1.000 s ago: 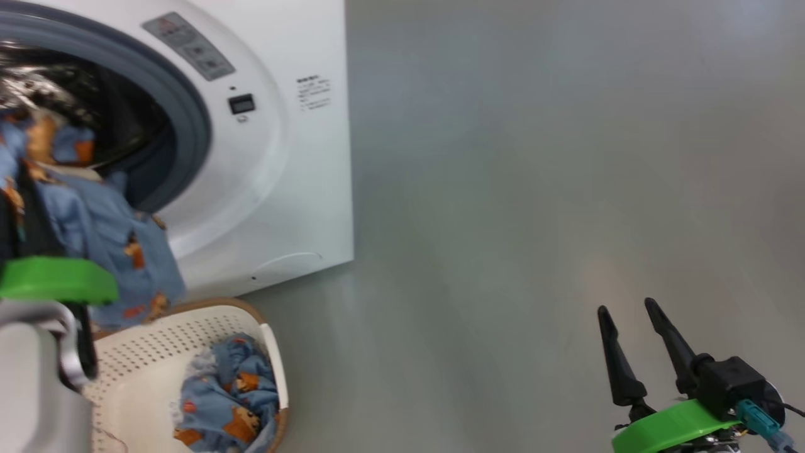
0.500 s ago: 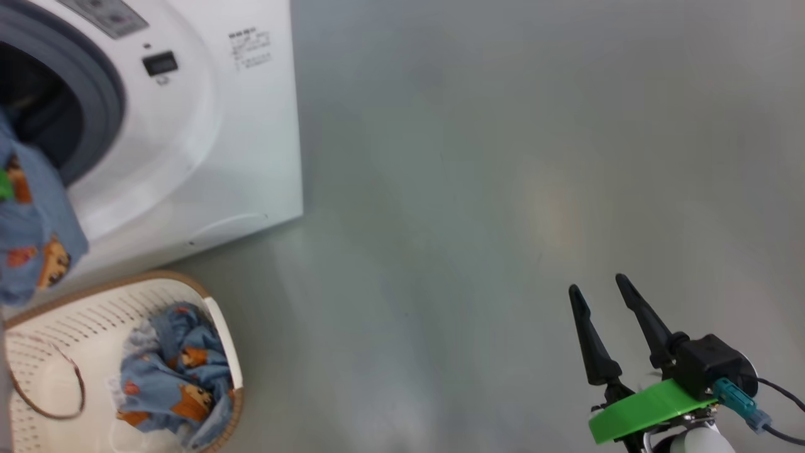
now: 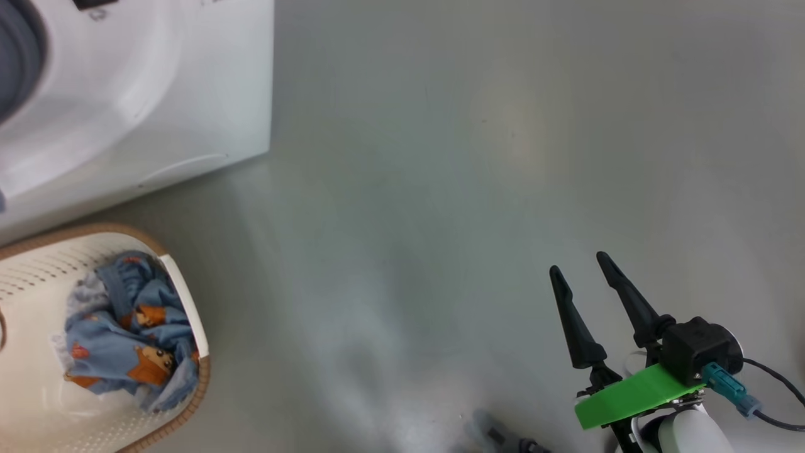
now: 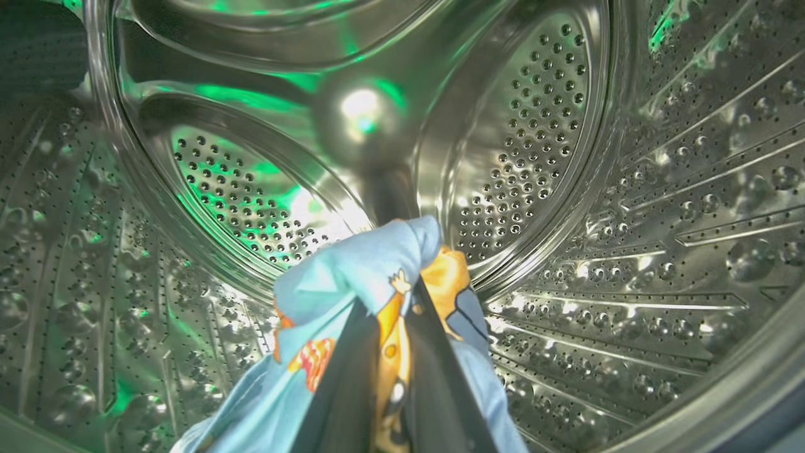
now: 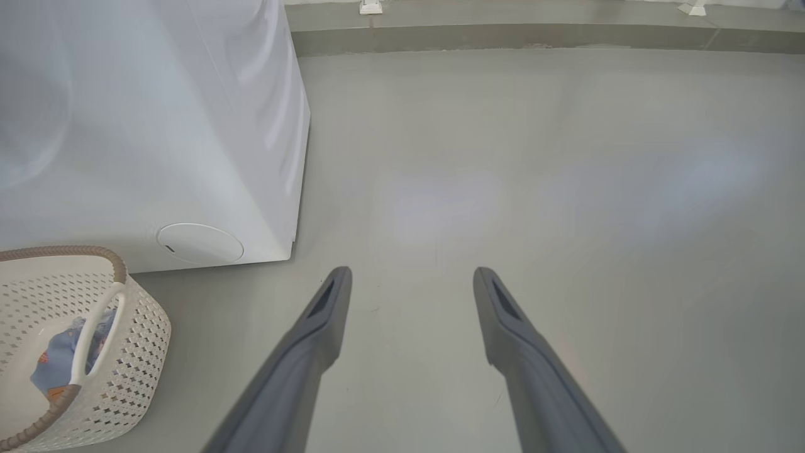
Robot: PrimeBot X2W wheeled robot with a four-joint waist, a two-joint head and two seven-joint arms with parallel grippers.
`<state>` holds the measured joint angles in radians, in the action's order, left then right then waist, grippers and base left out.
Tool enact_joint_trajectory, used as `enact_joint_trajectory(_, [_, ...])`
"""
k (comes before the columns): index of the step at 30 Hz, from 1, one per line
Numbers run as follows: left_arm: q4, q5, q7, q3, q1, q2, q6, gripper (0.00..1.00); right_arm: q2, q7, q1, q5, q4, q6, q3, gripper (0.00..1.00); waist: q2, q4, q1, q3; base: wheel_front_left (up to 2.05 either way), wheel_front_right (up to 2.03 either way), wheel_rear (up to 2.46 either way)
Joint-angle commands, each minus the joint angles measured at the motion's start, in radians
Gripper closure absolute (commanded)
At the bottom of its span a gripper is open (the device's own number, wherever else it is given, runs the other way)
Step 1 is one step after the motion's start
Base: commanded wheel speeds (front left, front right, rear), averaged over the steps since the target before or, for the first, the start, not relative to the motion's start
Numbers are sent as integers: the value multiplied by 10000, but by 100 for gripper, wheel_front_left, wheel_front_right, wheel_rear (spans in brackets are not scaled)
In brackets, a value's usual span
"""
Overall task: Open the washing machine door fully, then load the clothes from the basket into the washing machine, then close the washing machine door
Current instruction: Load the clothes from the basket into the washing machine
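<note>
Inside the washing machine [image 4: 534,126], the left gripper [image 4: 402,302] clenches a garment [image 4: 352,270] bunched around its fingers [image 4: 437,390]: loading. Next, it must let go. The right gripper [image 3: 578,264] is spread, empty.

Our head camera has turned right and nearer, so the washing machine [image 3: 157,94] and the basket [image 3: 188,327] sit further left in its view. Our left gripper [image 4: 396,302] has carried the clothes [image 4: 352,270] from the mouth into the drum [image 4: 534,126].

A glossy grey floor [image 3: 409,157] runs back to a low grey ledge [image 5: 534,36].
</note>
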<state>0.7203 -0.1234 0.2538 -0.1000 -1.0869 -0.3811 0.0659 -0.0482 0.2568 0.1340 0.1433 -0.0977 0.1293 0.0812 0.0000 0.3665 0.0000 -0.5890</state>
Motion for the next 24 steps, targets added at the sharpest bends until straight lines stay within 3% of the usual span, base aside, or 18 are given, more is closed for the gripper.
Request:
enact_joint_trajectory(1, [-349,57,80,-150,-244,-518,-28,100,-172,49,-29,236,236,14,174,0,0,53,0,-358,0,0,0])
enact_joint_trajectory(10, [-1587,-43,80,-795,-1177,-398,14,100,-131,49,116,489,356,14,36,0,0,58,0,-892,0,0,0])
enact_joint_trajectory(18, [-218,149,80,-732,-1212,-99,1,100,-100,49,122,487,249,14,68,0,0,-125,0,-742,0,0,0])
enact_joint_trajectory(21, [313,139,80,-760,-1195,65,67,58,-87,49,129,502,169,14,108,0,0,-239,0,-601,0,0,0])
enact_joint_trajectory(22, [418,196,80,-699,-1220,84,47,51,-83,49,137,512,146,14,131,0,0,-271,0,-558,0,0,0])
enact_joint_trajectory(23, [540,221,80,-689,-1229,115,86,25,-80,49,143,524,120,14,148,0,0,-308,0,-510,0,0,0])
enact_joint_trajectory(24, [726,220,80,-694,-1242,164,137,5,-78,49,143,522,98,14,189,0,0,-357,0,-457,0,0,0])
